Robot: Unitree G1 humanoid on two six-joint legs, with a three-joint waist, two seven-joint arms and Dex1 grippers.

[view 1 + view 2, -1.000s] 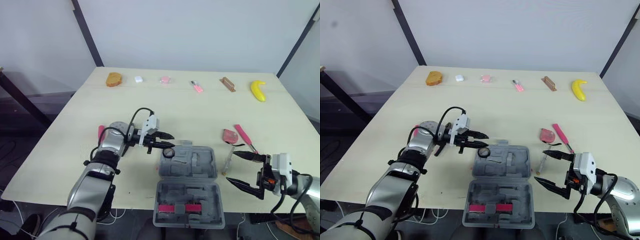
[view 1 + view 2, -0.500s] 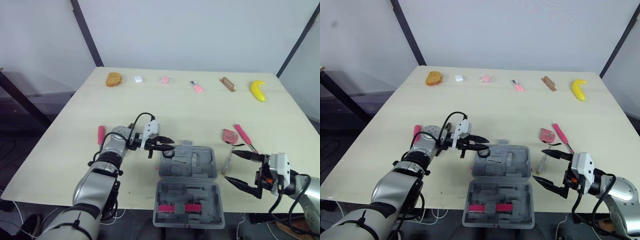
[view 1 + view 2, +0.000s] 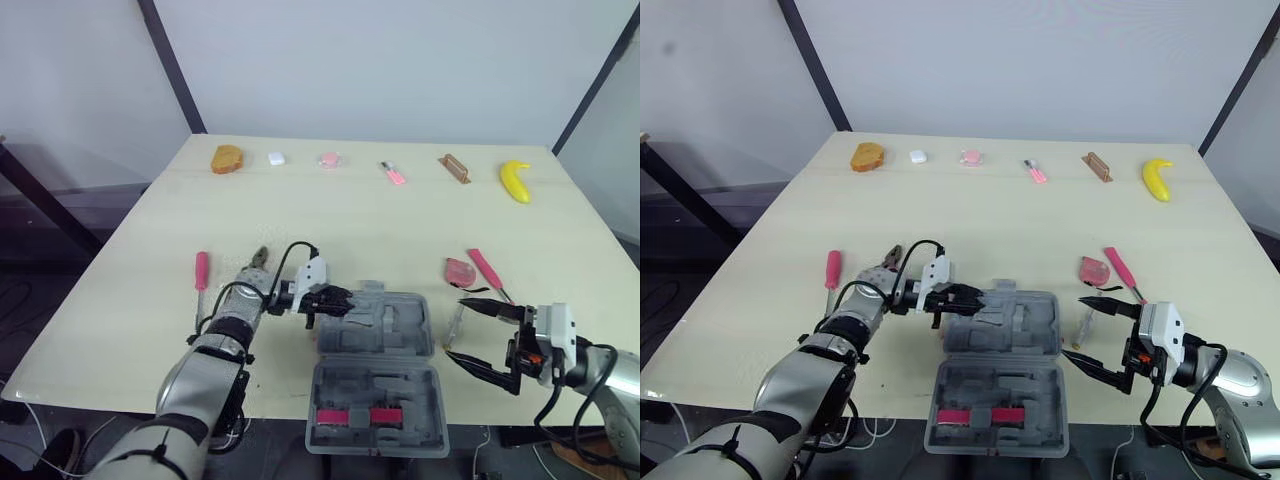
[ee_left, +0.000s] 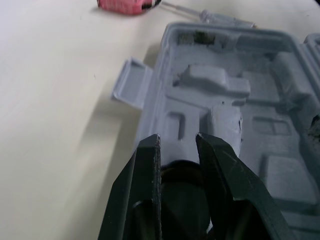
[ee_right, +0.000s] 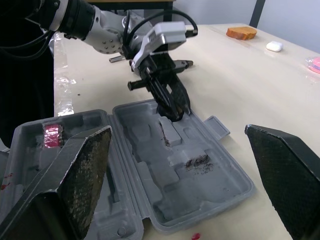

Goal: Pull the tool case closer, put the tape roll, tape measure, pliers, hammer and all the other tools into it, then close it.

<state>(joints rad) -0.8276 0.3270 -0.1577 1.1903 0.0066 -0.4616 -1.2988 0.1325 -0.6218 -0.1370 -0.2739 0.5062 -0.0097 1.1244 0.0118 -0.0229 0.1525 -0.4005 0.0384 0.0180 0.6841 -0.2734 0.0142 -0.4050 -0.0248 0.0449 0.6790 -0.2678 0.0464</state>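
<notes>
**Inspector:** Item and position?

**Operator:** Tape roll (image 4: pixel 182 172), black, low over the left end of the case's (image 3: pixel 400 325) far tray. I judge it light, stiff as a ring and slick-skinned. It is best pinched across its width, since the rounded rim would roll out.

**Inspector:** Left claw (image 3: pixel 338 298)?

**Operator:** Mine is narrowed onto the roll, one finger on each side, with nothing else in it.

**Inspector:** Right claw (image 3: pixel 455 330)?

**Operator:** Spread wide and empty, hovering just right of the case, over the screwdriver (image 3: pixel 459 316).

**Inspector:** Outlying items?

**Operator:** Tape measure (image 3: pixel 460 271) is beyond the screwdriver. Pliers (image 3: pixel 258 260) are beside my left wrist.
</notes>
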